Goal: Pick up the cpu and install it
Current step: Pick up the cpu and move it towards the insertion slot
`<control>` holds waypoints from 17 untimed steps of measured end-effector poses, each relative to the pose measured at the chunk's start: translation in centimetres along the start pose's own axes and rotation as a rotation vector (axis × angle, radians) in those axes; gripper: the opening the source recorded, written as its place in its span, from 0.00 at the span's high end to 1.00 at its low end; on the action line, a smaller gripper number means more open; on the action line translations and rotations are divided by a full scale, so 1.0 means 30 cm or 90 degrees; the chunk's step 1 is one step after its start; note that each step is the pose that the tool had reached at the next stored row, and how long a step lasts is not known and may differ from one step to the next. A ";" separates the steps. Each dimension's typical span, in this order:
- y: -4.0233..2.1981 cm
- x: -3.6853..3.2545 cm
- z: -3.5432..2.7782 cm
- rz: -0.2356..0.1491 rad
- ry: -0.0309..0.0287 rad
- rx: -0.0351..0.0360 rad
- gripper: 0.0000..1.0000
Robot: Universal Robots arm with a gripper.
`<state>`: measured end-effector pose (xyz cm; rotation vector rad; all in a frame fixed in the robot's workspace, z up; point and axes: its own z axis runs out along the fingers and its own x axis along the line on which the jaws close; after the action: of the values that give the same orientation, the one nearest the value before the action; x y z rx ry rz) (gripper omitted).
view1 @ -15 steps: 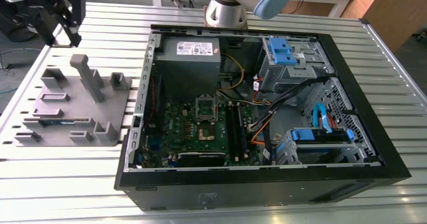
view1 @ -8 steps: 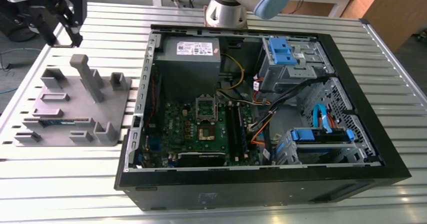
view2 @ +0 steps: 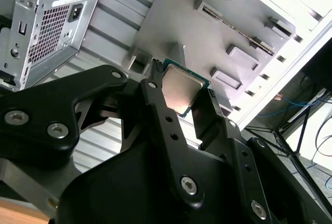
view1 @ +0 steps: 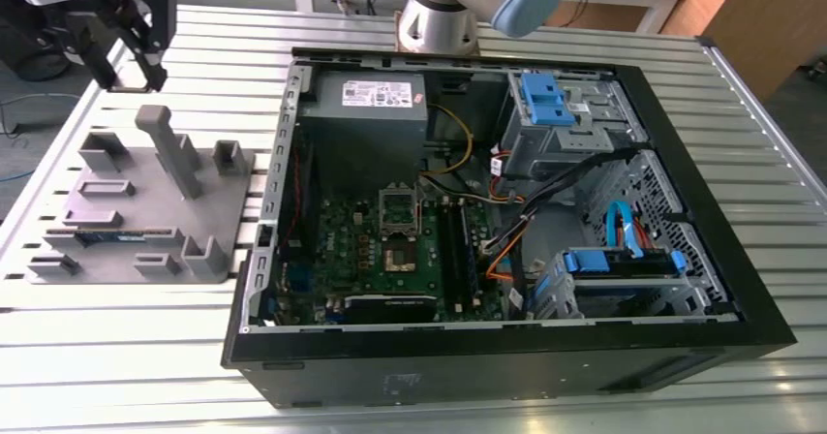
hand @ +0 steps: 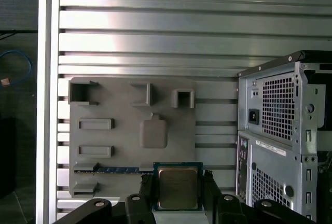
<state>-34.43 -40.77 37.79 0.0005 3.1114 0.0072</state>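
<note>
The cpu (hand: pixel 178 186) is a flat square chip with a silvery top and a thin dark rim. My gripper (hand: pixel 178 199) is shut on it, one black finger on each side. In the second wrist view the cpu (view2: pixel 181 85) sits tilted between the fingers (view2: pixel 155 97) of the gripper (view2: pixel 182 99), lifted off the grey holder tray (view2: pixel 197 32). In the exterior view the gripper (view1: pixel 127 66) hangs above the far end of the tray (view1: pixel 142 201), to the exterior view's left of the open computer case (view1: pixel 517 211). The motherboard's socket (view1: pixel 398 229) lies inside the case.
A long green memory stick (hand: pixel 114 170) lies in a slot of the tray (hand: pixel 129 115). The tray carries several raised grey posts (view1: pixel 168 148). Inside the case are a power supply (view1: pixel 375 100), drive cages with blue clips (view1: pixel 549 100) and loose cables (view1: pixel 517 226). Everything rests on a slatted metal table (hand: pixel 155 37).
</note>
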 end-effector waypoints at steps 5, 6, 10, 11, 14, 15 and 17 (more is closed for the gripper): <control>0.000 -0.015 0.000 0.000 0.0000 0.0000 0.53; 0.000 -0.018 0.000 0.000 0.0000 0.0000 0.53; 0.000 -0.033 0.001 0.000 0.0000 0.0001 0.53; 0.000 -0.037 0.001 0.000 0.0000 0.0000 0.53; 0.000 -0.051 0.001 0.000 0.0000 0.0000 0.53; 0.000 -0.055 0.002 0.000 0.0000 0.0000 0.53; 0.000 -0.066 0.002 0.000 -0.0001 0.0000 0.53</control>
<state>-32.45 -40.77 37.79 0.0006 3.1114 0.0073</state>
